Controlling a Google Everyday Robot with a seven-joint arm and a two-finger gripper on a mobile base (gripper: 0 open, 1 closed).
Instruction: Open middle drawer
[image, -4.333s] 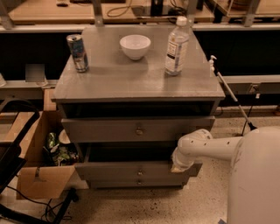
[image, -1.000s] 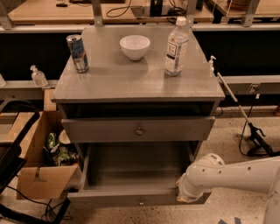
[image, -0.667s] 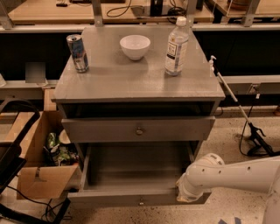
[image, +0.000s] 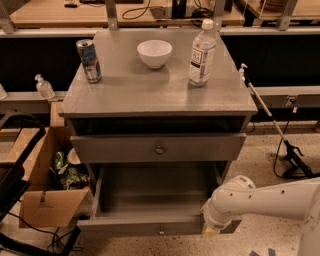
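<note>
**A:** Foreground: what stands nearest, in front of the cabinet (image: 150, 92)?

**B:** The white arm (image: 270, 200), entering from the right and reaching to the cabinet's lower front. Its gripper (image: 210, 231) sits at the right end of the front panel of the middle drawer (image: 155, 197), largely hidden under the wrist. Whether it is apart or closed cannot be told.

**A:** And the middle drawer itself?

**B:** It is drawn well out of the cabinet with its interior exposed, and its knob (image: 161, 231) is at the centre of the front panel. Directly above it, an upper drawer (image: 125, 148) is shut and carries an upper knob (image: 159, 149).

**A:** Beside the cabinet?

**B:** On the floor at its left is a cardboard box (image: 47, 202) holding mixed items. At its right, a thin pole (image: 270, 117) slants down to the floor.

**A:** Farther back, on the cabinet top?

**B:** A can (image: 88, 60) at the left, a white bowl (image: 154, 53) at mid-rear and a water bottle (image: 202, 52) at the right, all upright and apart.
</note>
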